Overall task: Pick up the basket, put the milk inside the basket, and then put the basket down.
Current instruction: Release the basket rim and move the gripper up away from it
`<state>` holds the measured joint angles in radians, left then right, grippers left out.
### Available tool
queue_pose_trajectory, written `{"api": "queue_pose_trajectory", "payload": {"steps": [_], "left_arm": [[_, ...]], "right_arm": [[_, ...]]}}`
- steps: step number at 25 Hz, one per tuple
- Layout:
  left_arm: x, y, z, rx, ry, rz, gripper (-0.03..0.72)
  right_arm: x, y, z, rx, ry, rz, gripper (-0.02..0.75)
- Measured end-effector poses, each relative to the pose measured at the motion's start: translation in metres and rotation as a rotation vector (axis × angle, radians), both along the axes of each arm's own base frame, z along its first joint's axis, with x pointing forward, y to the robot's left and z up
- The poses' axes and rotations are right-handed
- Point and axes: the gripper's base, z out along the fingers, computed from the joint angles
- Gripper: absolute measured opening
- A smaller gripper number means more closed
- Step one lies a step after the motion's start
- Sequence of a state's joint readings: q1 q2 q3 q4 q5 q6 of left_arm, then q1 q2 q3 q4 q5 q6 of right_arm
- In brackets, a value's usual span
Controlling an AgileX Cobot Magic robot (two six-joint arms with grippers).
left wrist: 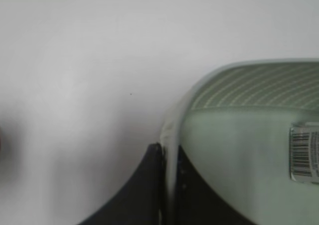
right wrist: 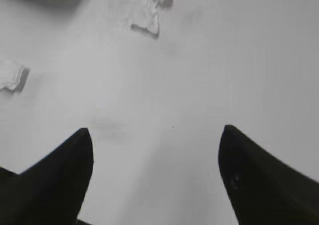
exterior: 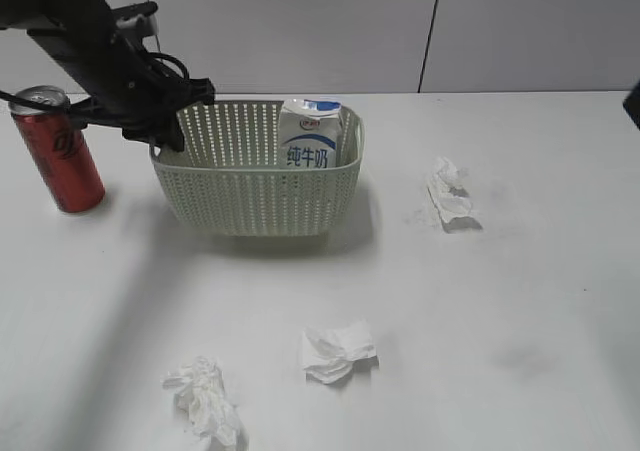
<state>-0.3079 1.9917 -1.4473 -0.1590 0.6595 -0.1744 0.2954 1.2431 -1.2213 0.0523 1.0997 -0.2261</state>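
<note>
The pale green basket (exterior: 250,196) stands at the back middle of the white table. The milk (exterior: 308,136), a white carton with a blue top, stands upright inside it at its right end. My left gripper (exterior: 165,131) is shut on the basket's left rim. In the left wrist view its two black fingers (left wrist: 169,155) pinch the basket's wall (left wrist: 172,135) between them. I cannot tell whether the basket touches the table. My right gripper (right wrist: 155,135) is open and empty over bare table, off to the right.
A red can (exterior: 60,151) stands left of the basket, close to my left arm. Crumpled tissues lie at the right (exterior: 448,193), front middle (exterior: 338,353) and front left (exterior: 205,399). Two tissues show in the right wrist view (right wrist: 148,18).
</note>
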Motion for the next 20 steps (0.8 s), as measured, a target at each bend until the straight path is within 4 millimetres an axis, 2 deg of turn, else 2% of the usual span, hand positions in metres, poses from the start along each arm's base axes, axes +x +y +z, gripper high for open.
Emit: {"api": "queue_pose_trajectory", "payload": {"steps": [4,7,10,13,15,17,20], "left_arm": [[0.002,-0.001,-0.016,0.01,0.033,0.001,0.0],[0.003,-0.001,-0.018,0.005,0.037,0.007,0.031],[0.004,-0.002,-0.017,-0.008,0.031,0.016,0.167],[0.003,-0.002,-0.017,-0.007,0.05,0.016,0.381],[0.001,-0.002,-0.017,-0.004,0.07,0.014,0.482],[-0.003,-0.001,-0.012,0.0,0.089,0.008,0.536],[-0.011,0.001,0.011,-0.005,0.082,-0.001,0.563]], "right_arm": [[-0.034,-0.01,-0.013,0.013,0.014,-0.027,0.595],[-0.05,-0.015,-0.016,0.025,0.0,-0.038,0.595],[-0.056,-0.017,-0.014,0.035,-0.019,-0.041,0.595],[-0.057,-0.016,-0.014,0.047,-0.026,-0.043,0.595],[-0.057,-0.016,-0.013,0.056,-0.028,-0.045,0.594],[-0.057,-0.016,-0.013,0.061,-0.033,-0.045,0.594],[-0.056,-0.015,-0.013,0.064,-0.036,-0.046,0.594]]}}
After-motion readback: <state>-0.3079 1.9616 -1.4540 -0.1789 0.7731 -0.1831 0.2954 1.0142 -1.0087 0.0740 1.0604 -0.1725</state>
